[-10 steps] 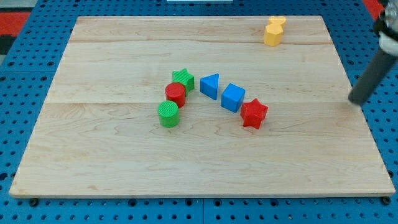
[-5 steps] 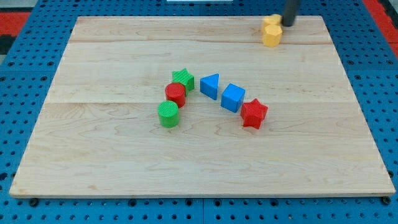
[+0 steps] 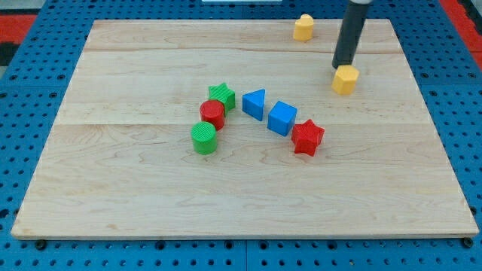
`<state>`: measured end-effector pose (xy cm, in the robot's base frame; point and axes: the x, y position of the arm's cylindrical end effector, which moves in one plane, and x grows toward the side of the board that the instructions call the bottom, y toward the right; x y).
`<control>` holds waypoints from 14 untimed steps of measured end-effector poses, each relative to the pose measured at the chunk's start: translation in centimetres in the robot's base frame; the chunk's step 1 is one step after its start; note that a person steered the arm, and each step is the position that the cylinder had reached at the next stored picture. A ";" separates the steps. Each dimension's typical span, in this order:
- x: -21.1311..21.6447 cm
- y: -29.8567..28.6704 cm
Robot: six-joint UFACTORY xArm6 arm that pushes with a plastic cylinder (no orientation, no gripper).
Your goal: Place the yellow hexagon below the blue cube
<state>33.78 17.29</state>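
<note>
The yellow hexagon (image 3: 345,79) lies at the board's upper right, to the upper right of the blue cube (image 3: 282,117). My tip (image 3: 343,66) stands right at the hexagon's top edge, touching it or nearly so. The dark rod rises from there toward the view's top. The blue cube sits near the board's middle, between a blue triangle (image 3: 255,103) on its left and a red star (image 3: 307,137) on its lower right.
A second yellow block (image 3: 303,27) stands near the board's top edge, left of the rod. A green star (image 3: 221,95), a red cylinder (image 3: 213,114) and a green cylinder (image 3: 204,138) cluster left of the blue triangle. The wooden board (image 3: 151,196) lies on a blue pegboard.
The rod swung from the right edge to the top, then down. The yellow hexagon slid down and right, away from the other yellow block, which shifted left.
</note>
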 end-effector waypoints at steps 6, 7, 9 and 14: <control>11.8 0.4; 14.8 0.4; 19.3 0.9; 22.2 -7.4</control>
<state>56.02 9.90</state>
